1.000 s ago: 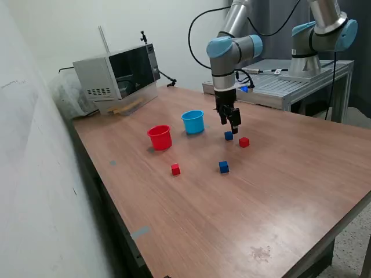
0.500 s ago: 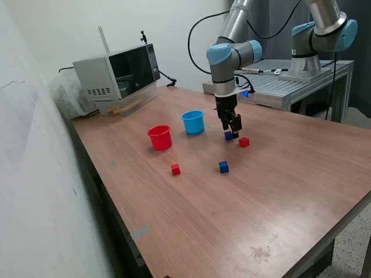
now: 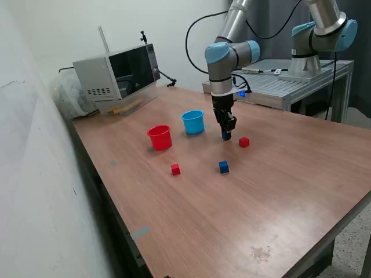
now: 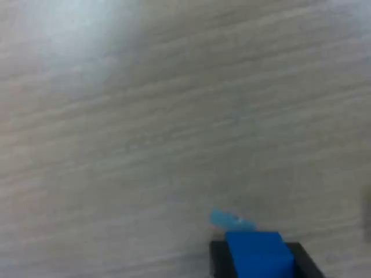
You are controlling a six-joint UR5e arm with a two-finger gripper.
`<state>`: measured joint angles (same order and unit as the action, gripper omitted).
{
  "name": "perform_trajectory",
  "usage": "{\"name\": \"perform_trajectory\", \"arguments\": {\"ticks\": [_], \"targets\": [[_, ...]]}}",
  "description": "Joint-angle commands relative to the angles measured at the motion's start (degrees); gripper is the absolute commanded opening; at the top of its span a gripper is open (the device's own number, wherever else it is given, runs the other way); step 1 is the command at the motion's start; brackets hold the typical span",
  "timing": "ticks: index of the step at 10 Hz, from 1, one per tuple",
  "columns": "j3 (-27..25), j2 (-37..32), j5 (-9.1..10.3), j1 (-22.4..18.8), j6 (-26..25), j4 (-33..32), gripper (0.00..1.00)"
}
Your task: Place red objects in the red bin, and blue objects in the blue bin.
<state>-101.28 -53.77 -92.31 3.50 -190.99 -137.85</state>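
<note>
Claw (image 3: 225, 134): pointed straight down over the tabletop (image 3: 278, 191), clamped on a blue cube (image 4: 259, 256); the wrist view shows the cube between two dark fingers (image 4: 218, 258), with blurred wood grain beyond it.
Held cube height: whether it touches the wood or hangs just above it cannot be told; in the exterior view it is only a blue speck at the claw's tip.
Second blue cube (image 3: 224, 167): lying free on the tabletop, nearer the camera than the claw and apart from it.
Red cube beside claw (image 3: 244, 142): just to the exterior view's right of the claw tip, not touching it.
Other red cube (image 3: 175, 169): farther to the exterior view's left, nearer the camera than the red cup, level with the free blue cube.
Red cup (image 3: 159, 137): upright, open end up, to the exterior view's left of the blue cup.
Blue cup (image 3: 193, 121): upright, near the claw on its left side in the exterior view, close to the red cup but apart from it.
Cup contents: the insides are not clear enough to judge.
Microwave (image 3: 116, 75): at the far corner of the tabletop, well away from the cups.
</note>
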Motion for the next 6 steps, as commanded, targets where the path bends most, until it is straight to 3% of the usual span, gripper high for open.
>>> {"name": "perform_trajectory", "arguments": {"ticks": [1,4,6], "targets": [[0.82,-2.46,-0.5,0.28,2.46,1.17,0.0],[2.13,-9.86,-0.41,0.72,4.91,4.95,0.0],[2.66,-9.6,-0.41,8.59,5.45,5.57,0.0]]}}
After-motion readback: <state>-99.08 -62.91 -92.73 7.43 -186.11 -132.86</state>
